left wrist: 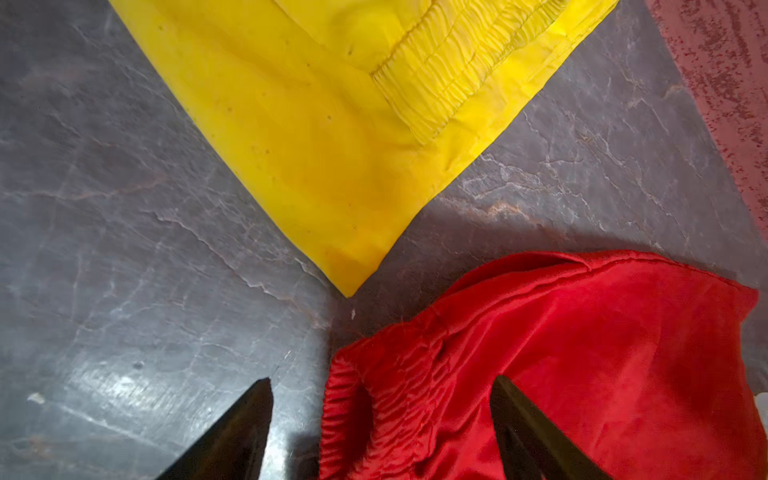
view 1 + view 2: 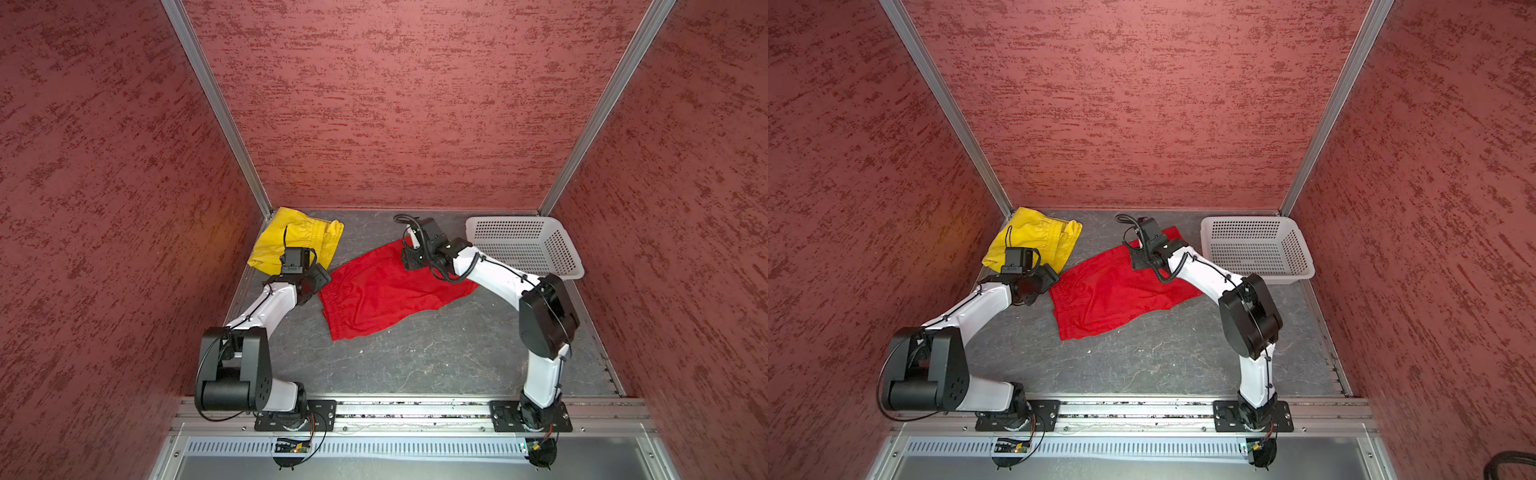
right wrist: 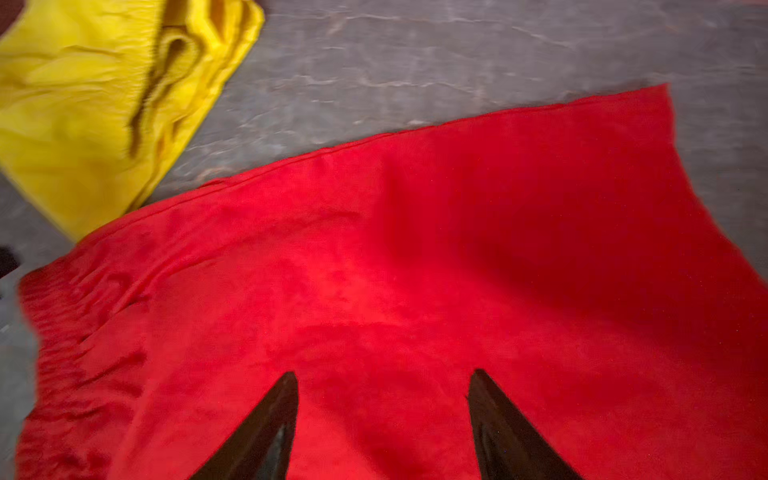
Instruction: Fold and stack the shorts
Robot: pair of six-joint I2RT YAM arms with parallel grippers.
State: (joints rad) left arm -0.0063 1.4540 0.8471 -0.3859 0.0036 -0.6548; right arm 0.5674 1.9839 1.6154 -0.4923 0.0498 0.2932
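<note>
Grey veined tabletop (image 2: 415, 357) walled in mottled red panels, with yellow shorts (image 2: 307, 235) folded in the far left corner, gathered waistband on top. Just right of them, left gripper (image 1: 382, 380) parted wide and holding nothing, one fingertip (image 1: 253, 415) over bare tabletop, its mate over the gathered waistband of red shorts (image 2: 374, 291) spread flat across the middle, yellow corner near the red but apart. Further right, right gripper (image 3: 384, 372) likewise parted and empty over the red fabric's far end, then white perforated basket (image 2: 515, 249) in the far right corner.
</note>
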